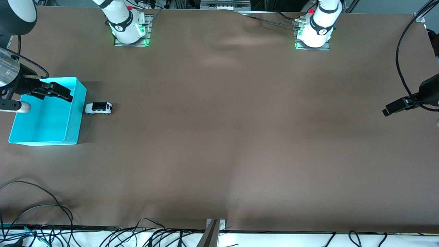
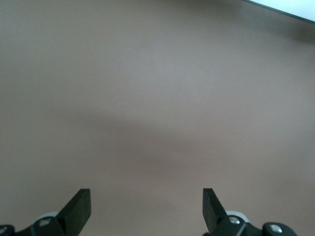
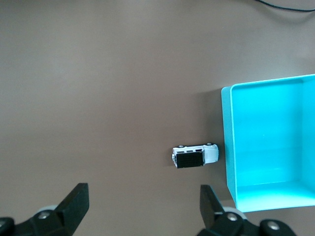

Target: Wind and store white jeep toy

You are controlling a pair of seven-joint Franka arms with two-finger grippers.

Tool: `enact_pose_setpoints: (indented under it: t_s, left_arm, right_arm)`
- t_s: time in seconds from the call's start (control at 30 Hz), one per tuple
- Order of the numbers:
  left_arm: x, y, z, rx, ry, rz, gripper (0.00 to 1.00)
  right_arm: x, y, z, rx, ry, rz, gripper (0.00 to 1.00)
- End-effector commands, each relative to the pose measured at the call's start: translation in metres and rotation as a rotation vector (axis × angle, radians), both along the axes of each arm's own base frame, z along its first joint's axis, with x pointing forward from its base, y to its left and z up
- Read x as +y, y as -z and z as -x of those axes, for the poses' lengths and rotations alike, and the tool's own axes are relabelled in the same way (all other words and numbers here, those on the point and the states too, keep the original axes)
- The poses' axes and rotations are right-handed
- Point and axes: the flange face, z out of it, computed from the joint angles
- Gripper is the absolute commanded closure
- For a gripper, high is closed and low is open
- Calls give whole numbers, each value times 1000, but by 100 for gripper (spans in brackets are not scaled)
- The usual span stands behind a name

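Observation:
The white jeep toy (image 1: 98, 108) (image 3: 195, 155), with its black roof up, stands on its wheels on the brown cloth, right beside the cyan bin (image 1: 77, 116) (image 3: 228, 142) at the right arm's end of the table. Nothing lies in the bin. My right gripper (image 1: 56, 93) (image 3: 142, 196) hangs open high over the bin's edge, holding nothing. My left gripper (image 1: 394, 108) (image 2: 146, 199) waits open over the left arm's end of the table, with only bare cloth beneath it.
Brown cloth (image 1: 219, 137) covers the whole table. Loose black cables (image 1: 41, 206) lie along the edge nearest the front camera. The two arm bases (image 1: 128, 31) (image 1: 313, 34) stand along the edge farthest from it.

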Motion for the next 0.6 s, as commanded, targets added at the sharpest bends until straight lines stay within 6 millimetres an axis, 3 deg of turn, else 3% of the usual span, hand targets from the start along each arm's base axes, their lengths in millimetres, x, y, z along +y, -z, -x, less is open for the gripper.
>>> enact_pose_setpoints:
  t_s: [0.0,0.27,0.57]
  left_arm:
    - [-7,-8,18,2,12,12,0]
    - [-5,-8,29,8,129,4,0]
    - [1,-7,36,8,137,42,0]
  right_arm:
    - [3,1,-1,12,11,9,0]
    - [5,20,8,15,7,14,0]
    - [13,59,18,24,-8,16,0]
